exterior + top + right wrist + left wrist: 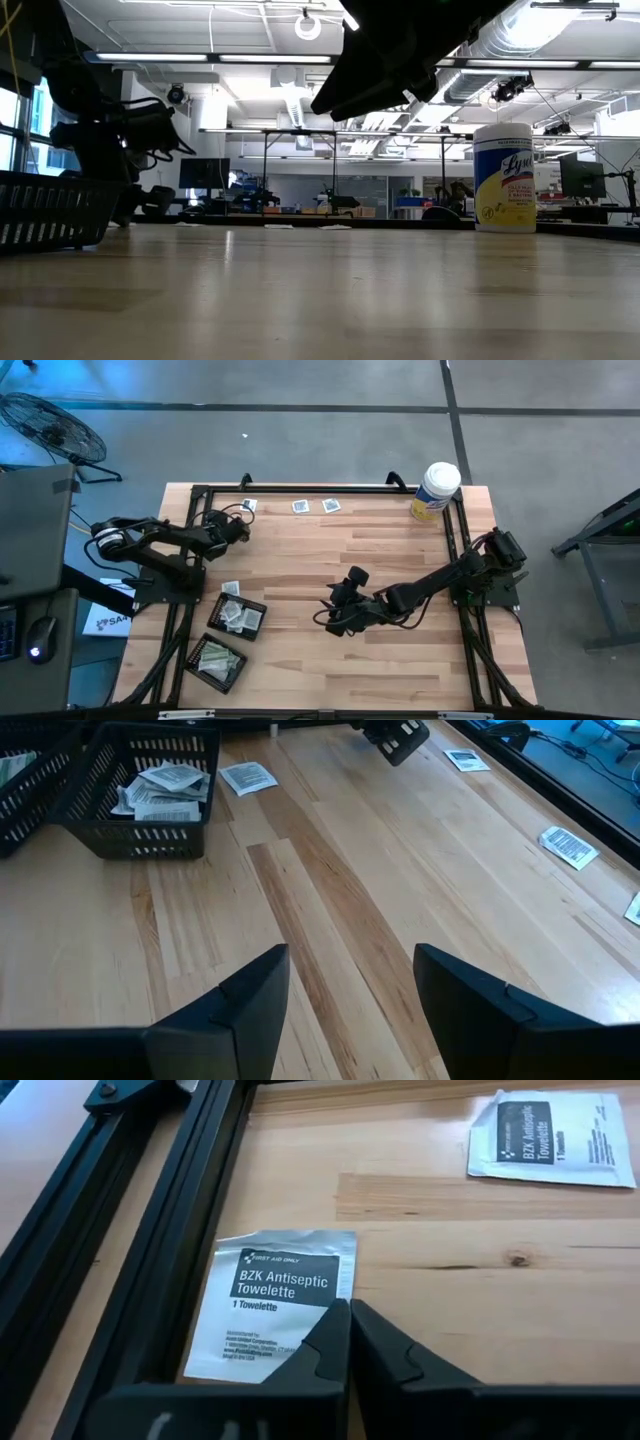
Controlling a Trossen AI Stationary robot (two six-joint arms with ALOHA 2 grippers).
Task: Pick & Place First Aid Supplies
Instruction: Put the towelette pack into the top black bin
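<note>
A silver-white antiseptic towelette packet (270, 1295) lies flat on the wooden table beside the black frame rail (130, 1280), at the far left. My left gripper (350, 1312) is shut at that packet's edge; in the high view it (240, 526) stands near the far left corner. A second packet (552, 1138) lies flat farther along, untouched. My right gripper (350, 970) hangs open over bare wood at mid table (335, 615), with nothing between its fingers. My left gripper's two fingertips meet at the long side edge (345, 1285) of the towelette packet, near its lower corner, slanting down from the table's near side. One finger (315, 1345) covers that corner. The packet lies flat on the wood; how much of the edge is between the fingers is hidden.
Two black mesh trays (237, 615) (218, 662) holding packets stand at the near left, with a loose packet (231, 588) beside them. Two more packets (300, 507) (331, 506) lie along the far edge. A white canister (435, 491) stands at the far right.
</note>
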